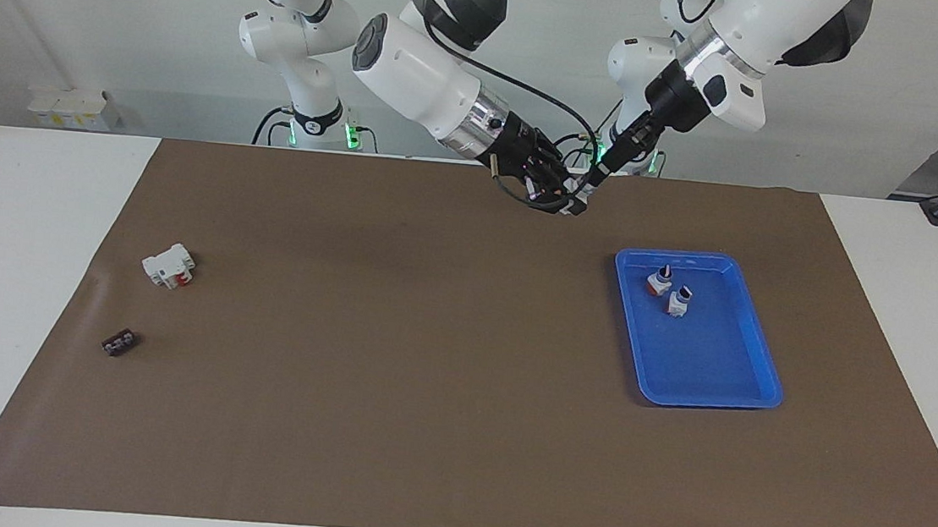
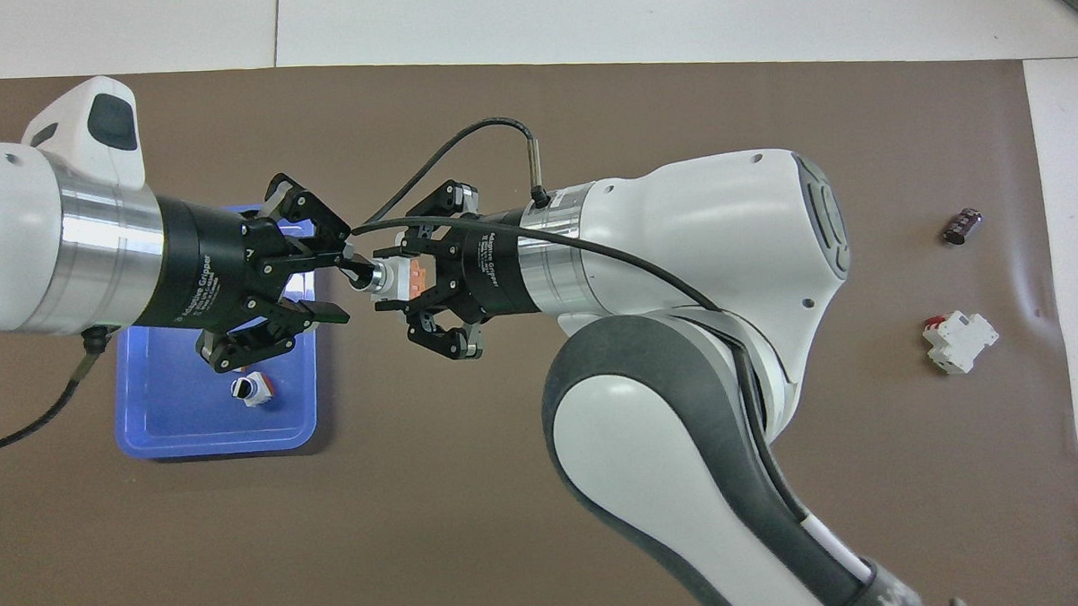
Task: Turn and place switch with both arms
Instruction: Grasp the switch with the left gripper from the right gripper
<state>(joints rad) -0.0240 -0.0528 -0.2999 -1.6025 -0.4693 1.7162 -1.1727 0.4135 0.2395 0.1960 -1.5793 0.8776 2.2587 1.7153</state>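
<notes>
**Switch held in mid-air by my right gripper**

Nearest the overhead camera, my right arm's glossy white shell fills the view. Its right gripper (image 2: pixel 410 285) clamps the switch (image 2: pixel 401 279) by its white-and-orange body, held in the air over the brown mat (image 1: pixel 390 392) beside the blue tray (image 1: pixel 754 356). My left gripper (image 2: pixel 341 283) is closing on the small black knob tip. If I twist off-axis, I judge the smooth plastic could slip out and drop. Two more switches lie in the tray.
</notes>
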